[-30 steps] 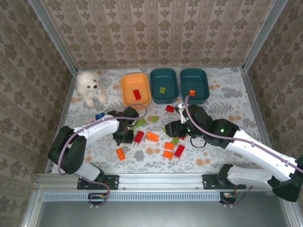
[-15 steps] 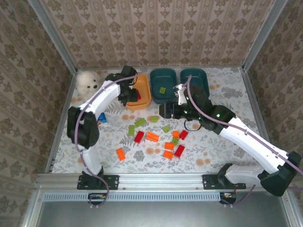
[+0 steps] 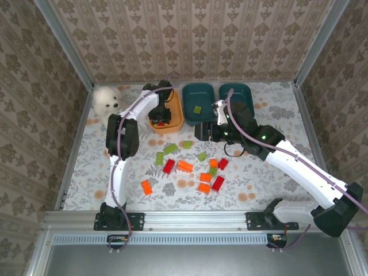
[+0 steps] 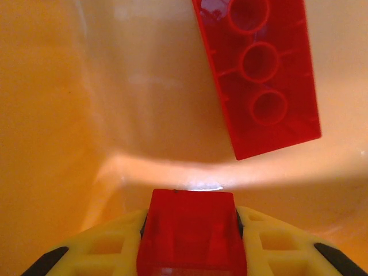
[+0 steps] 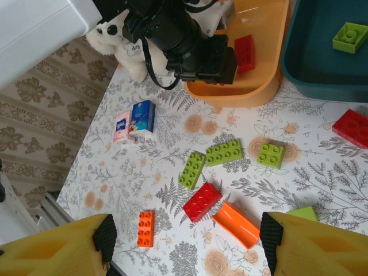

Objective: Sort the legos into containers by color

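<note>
1. The left gripper (image 4: 191, 221) is closed on a small red brick (image 4: 192, 250), pinched between its yellow fingers low inside the orange tub (image 4: 69, 115).
2. Just ahead of it, a second red brick (image 4: 259, 75) lies underside up on the tub floor, so red is being collected here.
3. The right gripper (image 5: 187, 238) hangs over the table (image 5: 322, 190) with its jaws wide apart and nothing between them.
4. The middle teal tub (image 3: 208, 96) holds one lime brick (image 3: 198, 110). The right teal tub (image 3: 241, 92) is partly hidden by the right arm, so its contents cannot be told.
5. About a dozen loose legos (image 3: 185, 166), lime, red and orange, lie scattered between the arms, so most of the sorting looks undone.
</note>
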